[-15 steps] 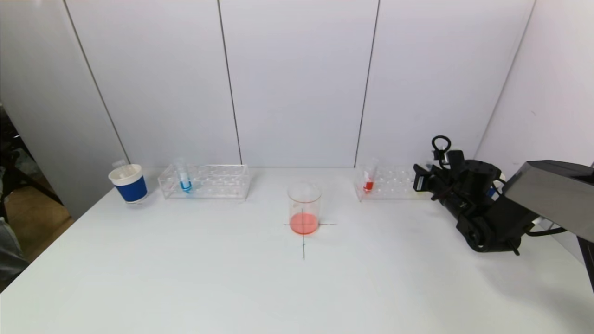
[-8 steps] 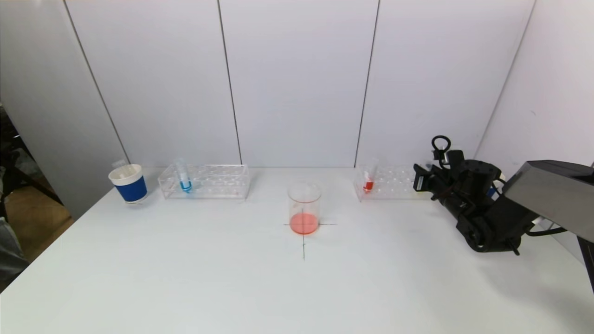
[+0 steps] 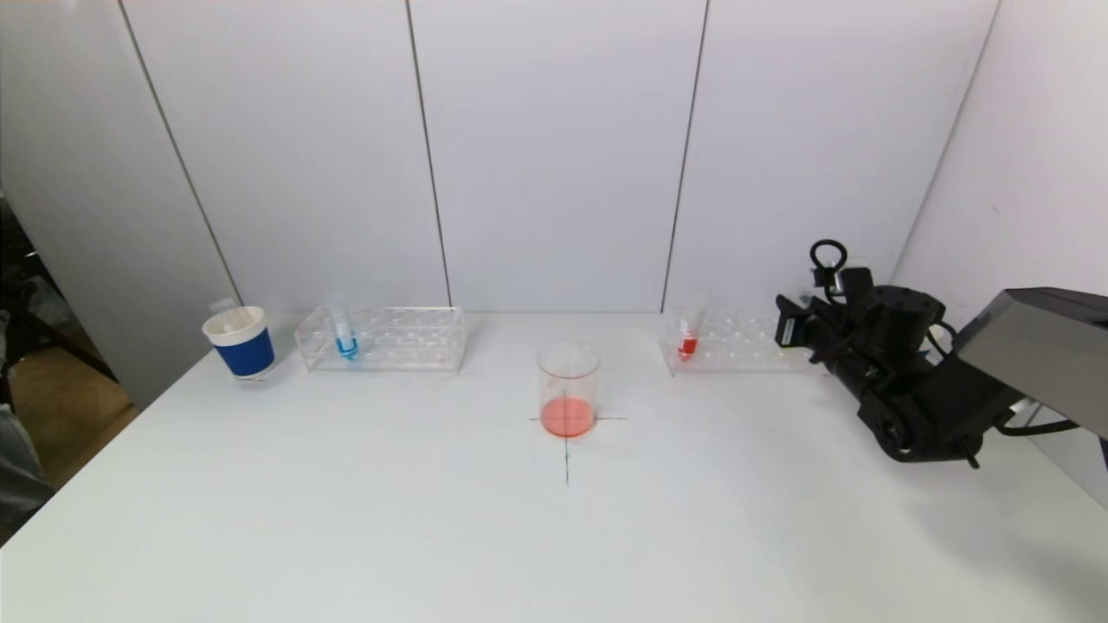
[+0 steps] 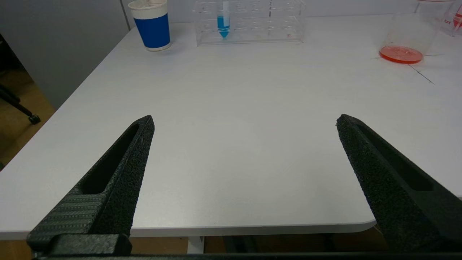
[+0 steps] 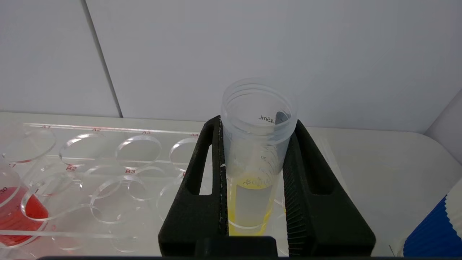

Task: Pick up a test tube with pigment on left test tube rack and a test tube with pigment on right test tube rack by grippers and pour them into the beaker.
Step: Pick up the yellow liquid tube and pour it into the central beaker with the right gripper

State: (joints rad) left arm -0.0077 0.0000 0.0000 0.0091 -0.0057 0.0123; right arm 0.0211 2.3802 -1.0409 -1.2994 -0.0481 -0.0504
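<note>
My right gripper (image 3: 792,330) is at the right end of the right clear rack (image 3: 736,339). In the right wrist view it (image 5: 257,122) is shut on an upright test tube with yellow pigment (image 5: 254,162). A tube with red pigment (image 3: 688,334) stands at that rack's left end (image 5: 14,206). The left clear rack (image 3: 385,339) holds a tube with blue pigment (image 3: 344,334), also in the left wrist view (image 4: 223,22). The beaker (image 3: 567,387) stands mid-table on a cross mark with red liquid in its bottom (image 4: 400,54). My left gripper (image 4: 244,121) is open and empty over the table's front edge, out of the head view.
A blue and white paper cup (image 3: 240,342) stands left of the left rack. Another blue cup (image 5: 433,231) sits close to the right gripper. White wall panels stand right behind both racks. The table's left edge drops off beside the cup.
My right gripper has moved slightly up with the yellow tube in it. Nothing else has moved.
</note>
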